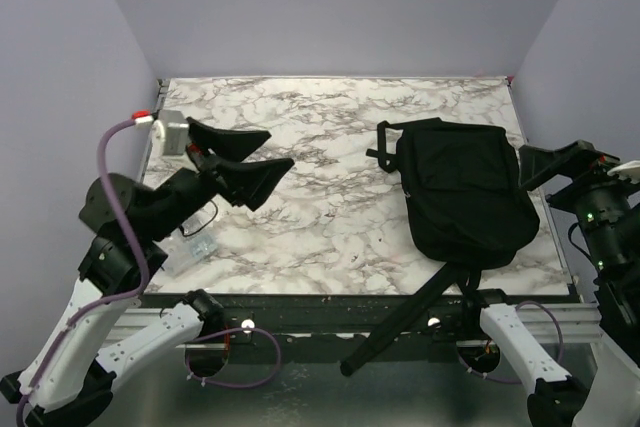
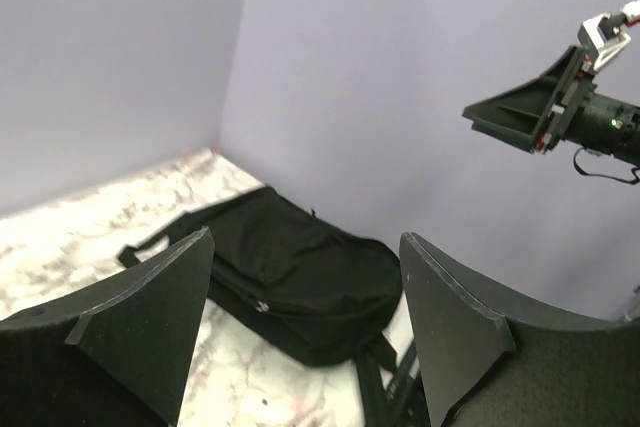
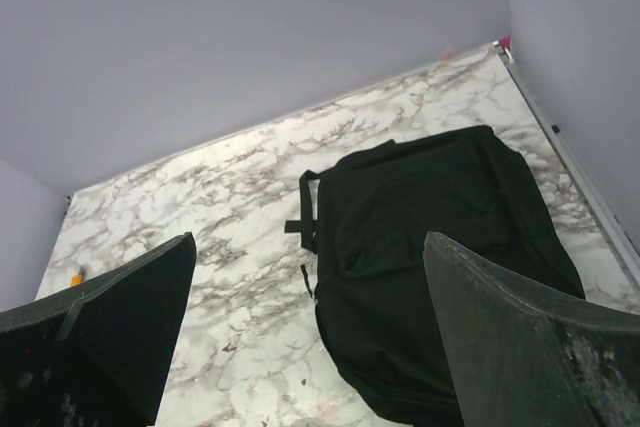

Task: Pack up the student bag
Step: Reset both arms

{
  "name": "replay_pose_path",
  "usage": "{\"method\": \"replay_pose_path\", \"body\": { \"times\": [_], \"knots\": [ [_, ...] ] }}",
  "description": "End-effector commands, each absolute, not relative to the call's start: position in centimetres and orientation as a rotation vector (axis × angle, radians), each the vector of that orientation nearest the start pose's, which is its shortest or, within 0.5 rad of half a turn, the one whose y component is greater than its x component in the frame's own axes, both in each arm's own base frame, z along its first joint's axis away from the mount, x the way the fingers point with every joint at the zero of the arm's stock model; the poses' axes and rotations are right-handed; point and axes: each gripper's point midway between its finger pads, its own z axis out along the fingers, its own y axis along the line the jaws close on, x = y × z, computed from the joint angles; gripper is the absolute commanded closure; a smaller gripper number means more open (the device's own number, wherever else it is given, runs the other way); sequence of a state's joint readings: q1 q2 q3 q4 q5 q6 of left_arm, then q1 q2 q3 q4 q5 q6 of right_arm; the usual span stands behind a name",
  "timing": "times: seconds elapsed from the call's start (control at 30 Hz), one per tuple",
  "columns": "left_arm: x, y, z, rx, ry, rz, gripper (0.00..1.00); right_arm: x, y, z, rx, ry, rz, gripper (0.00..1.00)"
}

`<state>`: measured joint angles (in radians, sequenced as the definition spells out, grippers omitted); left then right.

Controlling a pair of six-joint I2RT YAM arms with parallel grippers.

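The student bag (image 1: 462, 192) is a large black backpack lying flat on the right half of the marble table, top handle (image 1: 384, 143) to the far left. Its long straps (image 1: 410, 312) hang over the near edge. It also shows in the left wrist view (image 2: 300, 272) and the right wrist view (image 3: 440, 247). My left gripper (image 1: 278, 148) is open and empty, raised above the table's left half and facing the bag (image 2: 305, 237). My right gripper (image 1: 535, 172) is open and empty, raised beside the bag's right side (image 3: 309, 238). It also shows in the left wrist view (image 2: 520, 112).
A small clear plastic item (image 1: 195, 247) lies near the table's front left, under my left arm. A small orange object (image 3: 77, 277) sits at the far left edge. Lavender walls close in the left, back and right sides. A metal rail (image 1: 350, 299) runs along the near edge.
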<state>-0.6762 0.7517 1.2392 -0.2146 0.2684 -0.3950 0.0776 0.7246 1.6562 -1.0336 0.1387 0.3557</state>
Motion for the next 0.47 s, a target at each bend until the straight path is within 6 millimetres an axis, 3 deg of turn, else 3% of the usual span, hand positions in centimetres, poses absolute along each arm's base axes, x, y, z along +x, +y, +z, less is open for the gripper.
{"method": "replay_pose_path", "body": {
  "times": [0.0,0.27,0.33,0.43],
  "knots": [
    [15.7,-17.7,50.4,0.344,1.197,-0.973,0.21,15.4,-0.1,47.8,0.302,1.579,0.184,0.00],
    [14.4,-15.8,50.9,0.341,1.127,-0.919,0.20,13.3,-1.0,51.1,0.307,1.422,0.175,0.00],
    [14.3,-15.8,50.7,0.342,1.127,-0.921,0.20,13.2,-0.7,51.0,0.254,1.406,0.167,0.00],
    [13.8,-15.8,50.8,0.357,1.119,-0.934,0.20,13.6,-1.3,50.2,0.311,1.452,0.145,0.00]
  ]
}}
